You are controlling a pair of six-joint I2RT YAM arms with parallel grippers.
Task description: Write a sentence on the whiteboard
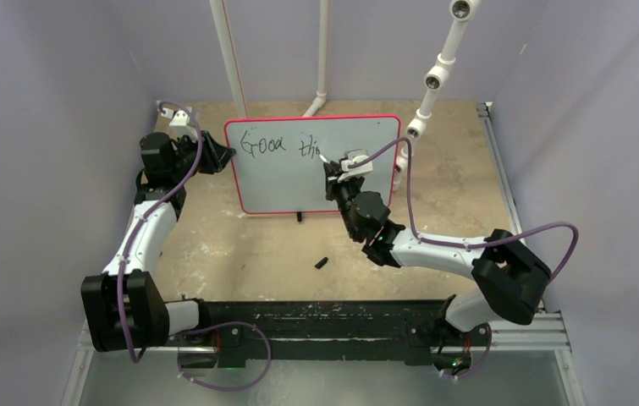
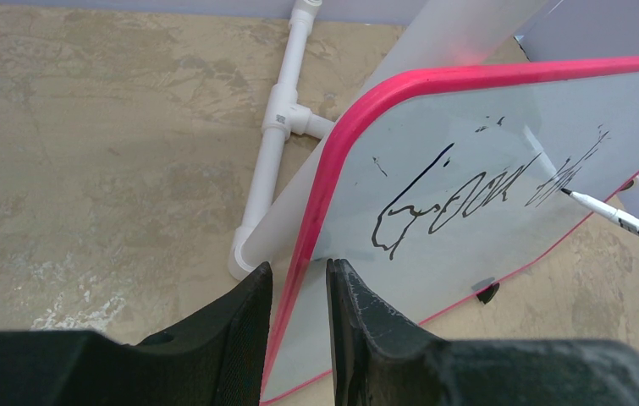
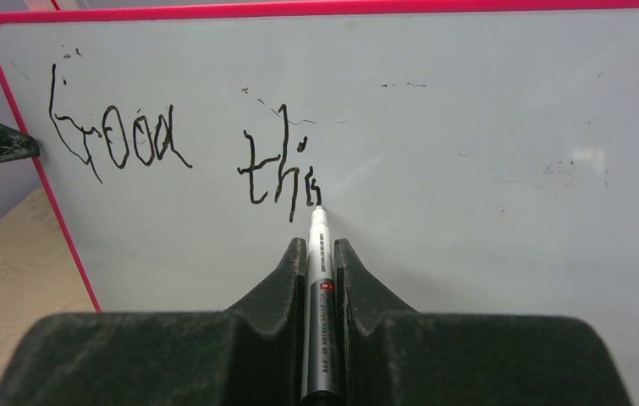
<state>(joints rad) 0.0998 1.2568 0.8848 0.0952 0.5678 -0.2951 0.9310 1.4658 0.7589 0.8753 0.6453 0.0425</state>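
The whiteboard [image 3: 485, 169] is standing upright straight ahead of my right tool [image 3: 322, 249]. That tool is pressing together on a marker [image 3: 321, 288], whose tip is touching the board at the end of the sentence [image 3: 278, 173], which is showing "Good thi". To the right of the tip, bare white surface is running all the way to the pink rim, and blank board is also lying below the tip. My left tool [image 2: 299, 275] is pinching the board's left rim, one finger in front and one behind, just left of the "G". Beyond that tool, behind the board, white pipes [image 2: 278, 144] are rising from the tabletop [image 1: 239, 245]. Back behind my right tool, toward the bases, a small black piece [image 1: 321, 263] is lying on the tabletop, well apart from both tools.
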